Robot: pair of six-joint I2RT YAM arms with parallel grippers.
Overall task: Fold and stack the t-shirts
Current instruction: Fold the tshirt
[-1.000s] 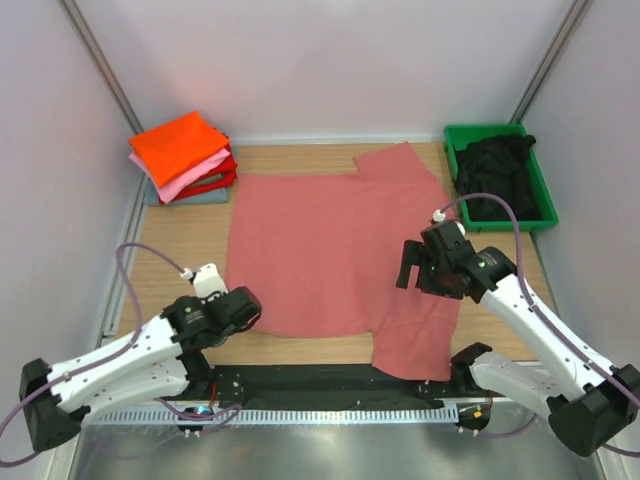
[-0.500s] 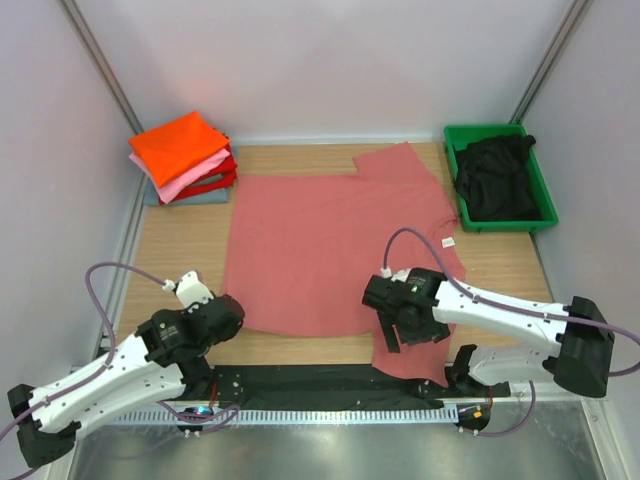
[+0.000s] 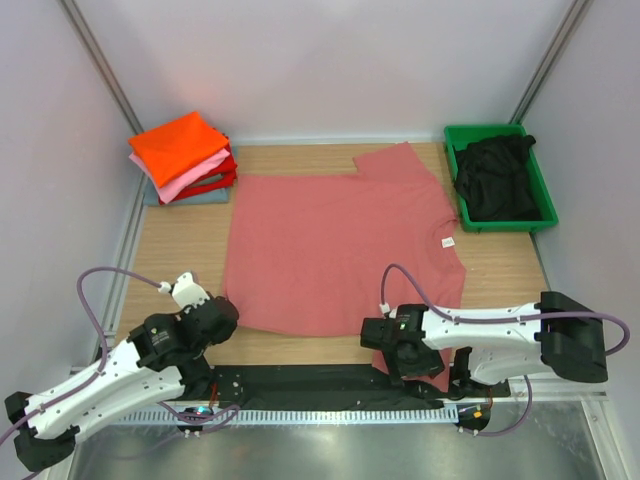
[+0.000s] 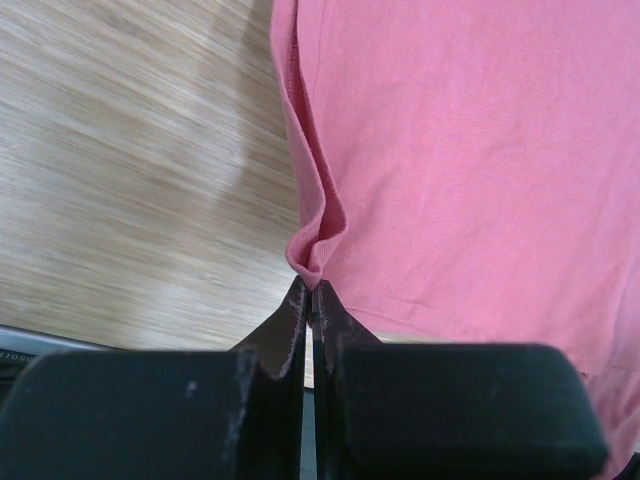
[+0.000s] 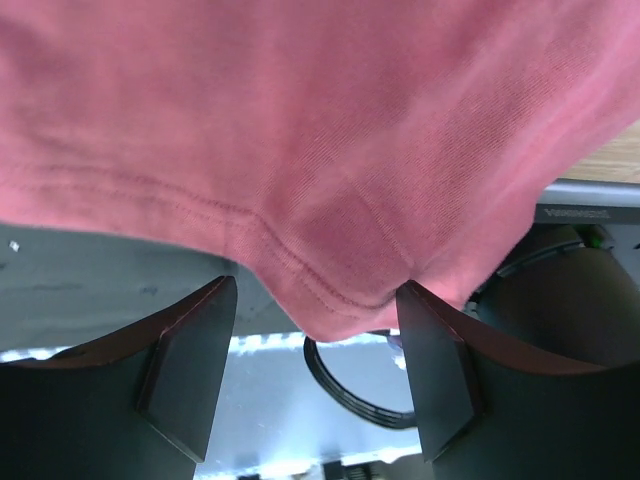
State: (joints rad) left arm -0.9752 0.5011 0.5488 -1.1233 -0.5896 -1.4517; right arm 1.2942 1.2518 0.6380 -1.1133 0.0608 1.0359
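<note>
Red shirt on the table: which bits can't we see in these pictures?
Top view: the red shirt's near sleeve, partly under the right pincer.
Left wrist view: most of the shirt, cut off by the picture edges.
Right wrist view: only a hem corner shows; edges cut off the rest.

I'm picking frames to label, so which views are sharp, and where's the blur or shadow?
Top external: sharp, evenly lit. Left wrist: the wooden table looks streaky and soft, the salmon-red t-shirt clearer, its raised hem shadowing the wood. Right wrist: hem stitching crisp, the right gripper's fingers dark and featureless.
</note>
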